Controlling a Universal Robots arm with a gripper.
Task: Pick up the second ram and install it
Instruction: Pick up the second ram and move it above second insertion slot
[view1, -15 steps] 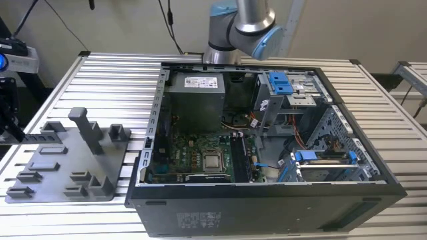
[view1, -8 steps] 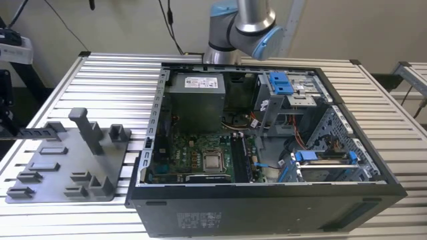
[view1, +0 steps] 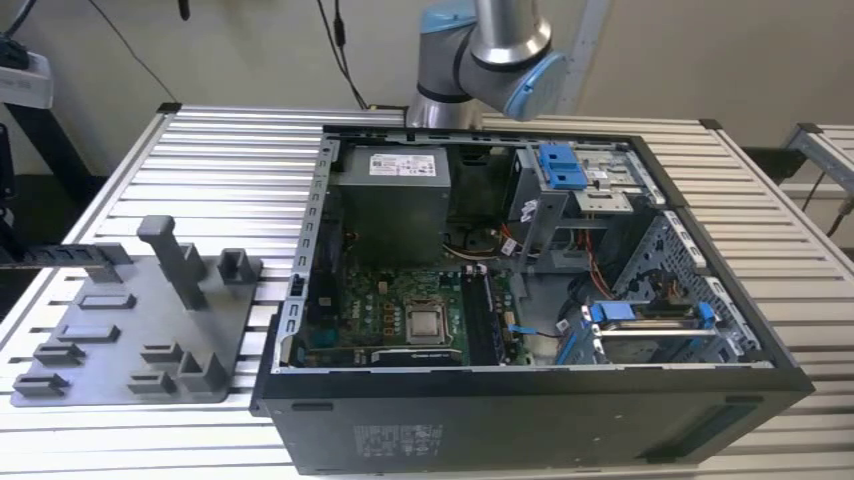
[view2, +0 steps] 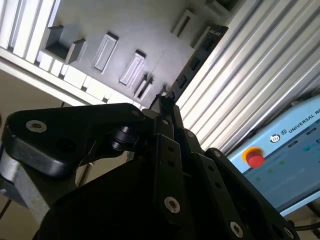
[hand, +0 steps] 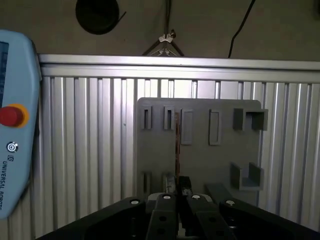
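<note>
My gripper (hand: 179, 194) hangs high above the grey holder tray (hand: 200, 160) and is shut on the second ram (hand: 176, 145). In the first wrist view the ram shows edge-on as a thin dark line with a coppery edge, running out from the fingertips over the tray. The second wrist view shows its flat dark face (view2: 200, 55) reaching away from the gripper (view2: 165, 102) across the tray's edge. In the exterior view the open computer case (view1: 534, 400) lies on the slatted table, its green motherboard (view1: 387, 300) exposed, with the memory slots (view1: 483, 315) beside the processor socket.
The holder tray (view1: 120, 350) with upright posts sits at the exterior view's left, beside the case. The arm's base (view1: 481, 50) rises behind the case. A pale blue pendant with a red button (hand: 12, 115) lies off the table's edge. Drive cages with blue clips (view1: 641, 320) fill the case's right side.
</note>
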